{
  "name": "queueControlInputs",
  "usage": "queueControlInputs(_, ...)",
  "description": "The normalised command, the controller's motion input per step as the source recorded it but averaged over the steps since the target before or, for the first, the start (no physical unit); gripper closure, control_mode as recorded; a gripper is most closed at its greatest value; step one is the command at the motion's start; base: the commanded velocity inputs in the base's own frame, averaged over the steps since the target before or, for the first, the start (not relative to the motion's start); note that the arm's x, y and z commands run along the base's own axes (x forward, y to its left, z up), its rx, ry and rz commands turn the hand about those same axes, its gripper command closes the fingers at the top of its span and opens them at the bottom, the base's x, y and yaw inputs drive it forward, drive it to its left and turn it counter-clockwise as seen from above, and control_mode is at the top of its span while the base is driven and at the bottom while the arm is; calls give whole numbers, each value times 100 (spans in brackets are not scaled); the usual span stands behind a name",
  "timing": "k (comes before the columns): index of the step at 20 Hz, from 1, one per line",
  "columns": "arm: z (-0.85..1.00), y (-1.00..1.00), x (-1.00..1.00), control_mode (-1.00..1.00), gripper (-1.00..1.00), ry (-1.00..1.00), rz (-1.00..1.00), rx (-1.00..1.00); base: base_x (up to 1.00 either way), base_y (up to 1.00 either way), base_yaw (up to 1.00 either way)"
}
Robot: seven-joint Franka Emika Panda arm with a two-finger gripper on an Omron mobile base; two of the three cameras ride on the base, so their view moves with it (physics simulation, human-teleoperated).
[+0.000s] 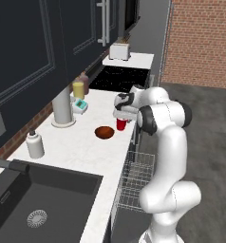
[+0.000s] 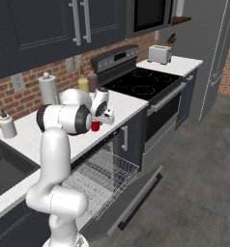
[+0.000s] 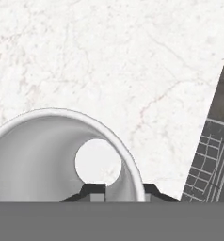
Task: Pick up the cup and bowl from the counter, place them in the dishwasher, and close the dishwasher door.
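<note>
The red cup stands near the front edge of the white counter, just right of the reddish-brown bowl. My gripper points down onto the cup. In the hand view I look into the cup's pale inside. My gripper straddles its rim wall, one fingertip inside and the other outside, shut on it. Below the counter the dishwasher's grey wire rack is pulled out over the door, which lies folded down flat.
Against the wall stand a paper towel roll, a yellow jar, a small white box and a soap bottle. The sink lies to the left, the black stove and toaster beyond.
</note>
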Motion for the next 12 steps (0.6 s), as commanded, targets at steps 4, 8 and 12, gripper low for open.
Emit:
queueControlInputs(4,-26,-11,-27,-100,100,-1,0,0,0,0,0)
queueControlInputs(8,-3,-53,-67,-100,100,-3,0,0,0,0,0)
queueControlInputs(12,8,-66,-91,-100,100,-19,0,5,0,0,0)
